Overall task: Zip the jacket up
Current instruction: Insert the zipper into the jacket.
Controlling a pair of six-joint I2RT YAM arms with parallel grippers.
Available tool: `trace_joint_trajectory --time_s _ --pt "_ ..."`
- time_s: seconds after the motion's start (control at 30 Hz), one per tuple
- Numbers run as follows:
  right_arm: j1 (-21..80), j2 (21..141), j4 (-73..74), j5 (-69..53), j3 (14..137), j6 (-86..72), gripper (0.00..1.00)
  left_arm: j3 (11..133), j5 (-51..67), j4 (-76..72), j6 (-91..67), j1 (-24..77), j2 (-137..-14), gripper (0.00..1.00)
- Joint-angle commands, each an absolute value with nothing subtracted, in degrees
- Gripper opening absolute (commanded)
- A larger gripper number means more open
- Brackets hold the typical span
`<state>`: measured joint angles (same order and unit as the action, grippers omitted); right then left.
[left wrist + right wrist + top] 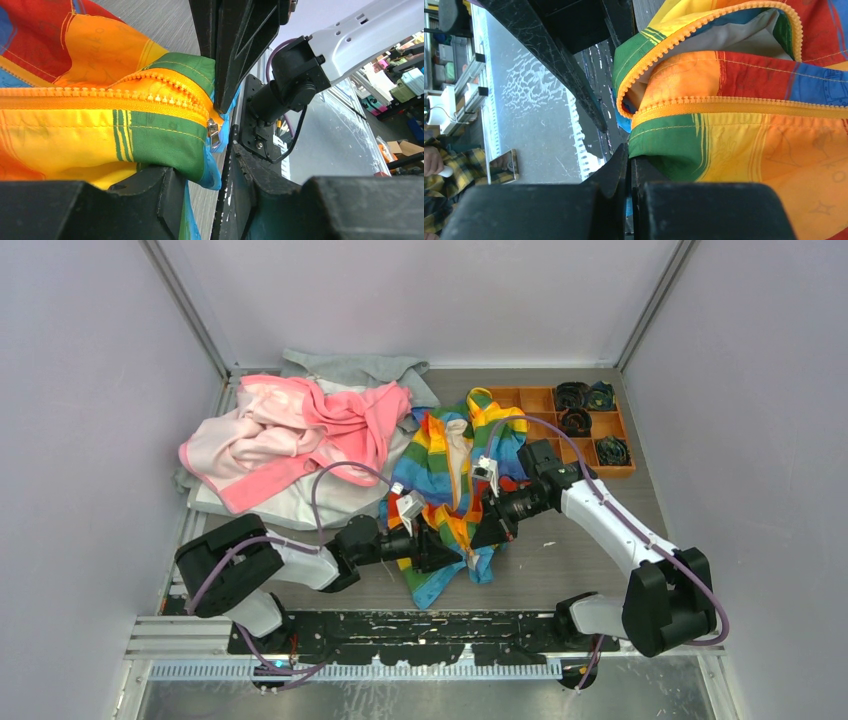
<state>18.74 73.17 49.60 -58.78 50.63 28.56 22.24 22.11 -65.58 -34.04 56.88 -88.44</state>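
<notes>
The rainbow-striped jacket (450, 465) lies mid-table, its cream lining showing at the open collar. Both grippers meet at its lower hem. My left gripper (443, 552) is open; in the left wrist view (207, 170) the green and blue hem corner drapes over one finger (150, 195), with a gap to the other. The metal zipper slider (213, 131) sits at the bottom end of the orange zipper. My right gripper (487, 533) is shut (629, 160), pinching the jacket's (749, 140) blue hem edge beside the orange zipper teeth (724, 106).
A pink garment (290, 435) is heaped at the back left on a grey garment (350, 368). An orange compartment tray (510, 398) holding black parts (575, 395) stands at the back right. Walls close in on three sides.
</notes>
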Motion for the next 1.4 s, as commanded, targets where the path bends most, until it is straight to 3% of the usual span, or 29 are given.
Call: trace_joint_trajectory --time_s 0.0,0.2,0.37,0.5,0.53,0.6,0.83,1.07,1.23,1.37 --pt "18.71 73.22 49.28 -61.06 52.47 29.18 0.01 22.88 22.15 -72.28 -34.89 57.34 -89.99 0.39" --pt "18.72 73.13 49.43 -61.63 52.56 29.25 0.01 23.27 21.53 -72.26 -34.94 57.54 -91.29 0.38" --pt "18.71 73.26 49.43 -61.87 52.47 29.22 0.01 24.17 21.64 -72.29 -35.35 57.54 -92.20 0.30" --pt "18.65 73.36 49.39 -61.58 52.47 29.14 0.01 25.01 22.41 -72.18 -35.59 57.57 -92.69 0.19" --pt "18.69 73.37 49.27 -61.46 52.44 29.10 0.01 25.19 22.59 -72.16 -35.67 57.55 -92.80 0.09" --pt "18.69 73.39 49.30 -61.38 52.46 29.01 0.01 25.31 23.02 -72.17 -35.83 57.50 -92.98 0.00" --pt "18.72 72.49 48.25 -58.79 53.53 28.82 0.01 29.20 27.69 -60.72 -38.03 57.52 -92.17 0.00" --pt "18.96 68.11 37.62 -47.52 51.44 20.42 0.01 33.45 33.34 -44.95 -36.75 57.50 -90.09 0.00" --pt "18.93 67.08 37.99 -44.09 50.75 20.47 0.01 33.59 35.58 -45.12 -37.34 56.98 -89.46 0.00" --pt "19.03 67.54 41.68 -51.72 51.01 23.70 0.01 34.54 37.77 -45.72 -38.78 56.40 -90.67 0.00"
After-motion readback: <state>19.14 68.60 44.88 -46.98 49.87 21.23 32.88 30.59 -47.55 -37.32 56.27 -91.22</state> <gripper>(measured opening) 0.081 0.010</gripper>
